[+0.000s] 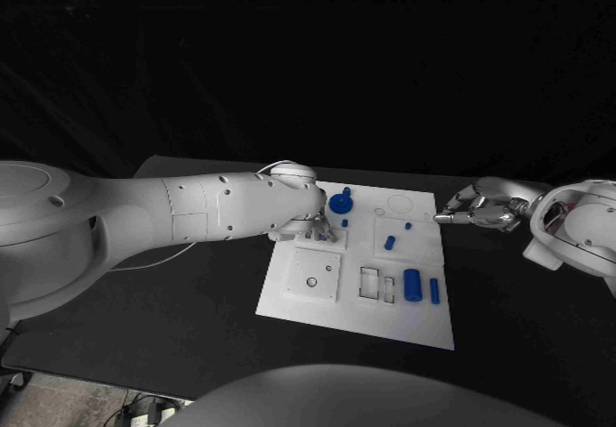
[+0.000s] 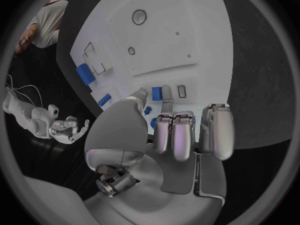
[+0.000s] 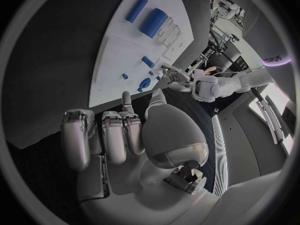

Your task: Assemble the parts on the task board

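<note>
Head cam looks steeply down at the bench [image 1: 154, 356] from above, mid-range. Each wrist cam sits close behind its own hand, facing along the fingers [image 2: 181, 135]. All three views share the task board [image 1: 424, 320].

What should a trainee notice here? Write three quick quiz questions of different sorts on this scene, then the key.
1. True or false: the silver right hand grips the large blue cylinder.
2. Which is over the far left corner of the flat white task board? A) the silver left hand B) the right hand C) neither.
3. Fill in: beside the large blue cylinder lies a slim blue ___.
Key: 1 false; 2 A; 3 rod.
</note>
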Tool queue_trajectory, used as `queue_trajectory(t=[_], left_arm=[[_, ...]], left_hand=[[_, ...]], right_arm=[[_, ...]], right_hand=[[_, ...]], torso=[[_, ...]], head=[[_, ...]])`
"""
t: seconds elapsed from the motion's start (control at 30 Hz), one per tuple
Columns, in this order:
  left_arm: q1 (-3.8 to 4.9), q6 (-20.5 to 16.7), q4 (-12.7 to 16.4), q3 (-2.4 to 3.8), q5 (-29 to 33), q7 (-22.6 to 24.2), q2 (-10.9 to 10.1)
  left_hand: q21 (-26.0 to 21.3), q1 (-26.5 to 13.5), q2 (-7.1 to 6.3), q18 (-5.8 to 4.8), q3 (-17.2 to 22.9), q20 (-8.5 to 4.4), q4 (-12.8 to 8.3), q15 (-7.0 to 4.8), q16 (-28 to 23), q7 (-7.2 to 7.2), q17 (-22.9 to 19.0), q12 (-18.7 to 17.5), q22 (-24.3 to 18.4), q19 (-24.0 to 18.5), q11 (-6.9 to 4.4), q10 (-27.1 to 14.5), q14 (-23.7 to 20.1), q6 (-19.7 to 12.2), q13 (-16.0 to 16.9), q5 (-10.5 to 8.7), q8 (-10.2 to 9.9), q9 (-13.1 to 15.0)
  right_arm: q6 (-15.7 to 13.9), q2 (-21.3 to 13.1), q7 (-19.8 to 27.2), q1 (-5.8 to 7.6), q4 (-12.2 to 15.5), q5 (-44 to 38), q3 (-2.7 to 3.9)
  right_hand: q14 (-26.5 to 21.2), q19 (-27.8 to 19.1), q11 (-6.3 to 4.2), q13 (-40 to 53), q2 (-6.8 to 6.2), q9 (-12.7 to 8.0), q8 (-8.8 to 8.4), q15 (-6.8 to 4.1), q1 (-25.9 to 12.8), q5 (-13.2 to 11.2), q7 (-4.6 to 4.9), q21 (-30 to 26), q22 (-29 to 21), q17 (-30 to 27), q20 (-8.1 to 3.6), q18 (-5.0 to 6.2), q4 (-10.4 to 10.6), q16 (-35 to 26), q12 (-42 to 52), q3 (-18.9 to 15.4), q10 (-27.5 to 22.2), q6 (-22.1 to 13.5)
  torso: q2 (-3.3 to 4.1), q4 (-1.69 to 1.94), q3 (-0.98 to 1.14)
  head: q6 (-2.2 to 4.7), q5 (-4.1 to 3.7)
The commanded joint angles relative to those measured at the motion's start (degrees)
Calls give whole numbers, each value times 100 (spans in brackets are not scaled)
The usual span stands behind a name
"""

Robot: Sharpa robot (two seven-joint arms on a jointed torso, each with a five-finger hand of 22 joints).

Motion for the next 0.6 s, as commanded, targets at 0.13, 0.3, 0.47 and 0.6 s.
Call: queue_trajectory(t=[0.13,0.3,0.47,0.6], left_arm=[[-28,-35,-43,-20,-30,-526,11],[-28,-89,-49,-20,-36,-516,1],[-28,-203,-39,-18,-84,-473,-22],[-27,-282,-18,-16,-108,-439,-49]], left_hand=[[-41,-8,25,104,-45,42,-2,39,14,120,1506,17,909,229,46,616,593,-345,1510,20,-101,-13],[-48,-27,36,106,-88,48,43,48,14,126,1506,17,905,227,59,616,593,-358,1510,-1,-95,-6],[-44,-38,41,104,-109,52,63,51,14,128,1506,17,910,230,62,616,593,-359,1510,-10,-89,-1],[-44,-53,40,104,-150,55,90,53,14,122,1506,17,912,232,61,616,593,-335,1510,-12,-57,18]], right_arm=[[98,1,21,-4,3,-1,-1],[98,-4,18,-4,4,6,-1],[98,-4,18,-4,5,11,-1],[97,-5,17,-4,6,12,-1]], right_hand=[[597,14,-17,1500,17,-7,-40,2,52,34,5,-23,1254,1509,10,108,-42,20,-22,6,608,-25],[597,12,-17,1500,19,-8,-42,2,54,37,5,-26,1253,1509,10,109,-41,20,-22,6,608,-25],[597,14,-17,1500,24,-9,-43,2,51,39,5,-25,1254,1509,9,108,-36,20,-22,6,608,-25],[597,13,-17,1500,28,-10,-45,2,49,40,5,-26,1254,1509,9,108,-32,20,-22,6,608,-25]], torso=[[3,0,0],[1,2,1],[-1,4,0],[1,2,0]], head=[[-1,-2],[-1,1],[-1,-6],[-1,-7]])
